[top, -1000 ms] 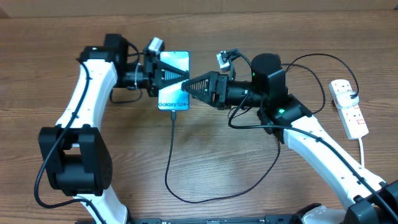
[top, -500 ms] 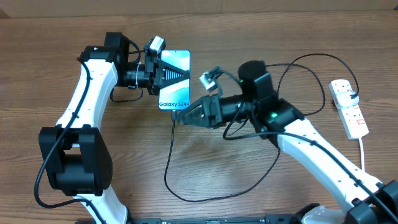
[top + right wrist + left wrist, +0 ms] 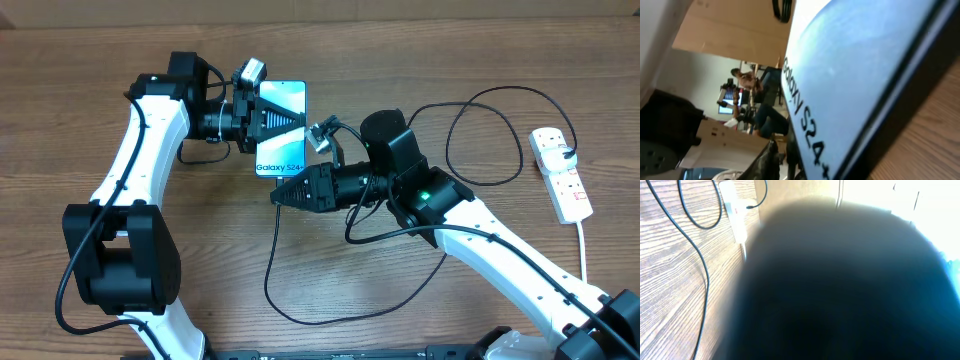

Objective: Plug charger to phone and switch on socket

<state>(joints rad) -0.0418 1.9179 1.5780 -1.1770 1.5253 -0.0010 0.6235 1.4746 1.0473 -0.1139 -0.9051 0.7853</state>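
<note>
As laid out overhead, left gripper (image 3: 298, 121): clamped on phone (image 3: 281, 96), left of centre.
Right gripper (image 3: 278, 198): set at charger (image 3: 272, 250) tip below phone's lower edge; nearly shut; whether closing cannot be told.
Socket (image 3: 561, 172): far right, untouched.
Progress: plugging judged underway, seating unconfirmed; switching left.
Bench (image 3: 450, 50): wood-grain; pale walls are seen beyond.

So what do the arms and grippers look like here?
The left arm and right arm have white links, black joints and loose black cables. The left gripper and right gripper are black and tapered; a green light glows on the right arm.
</note>
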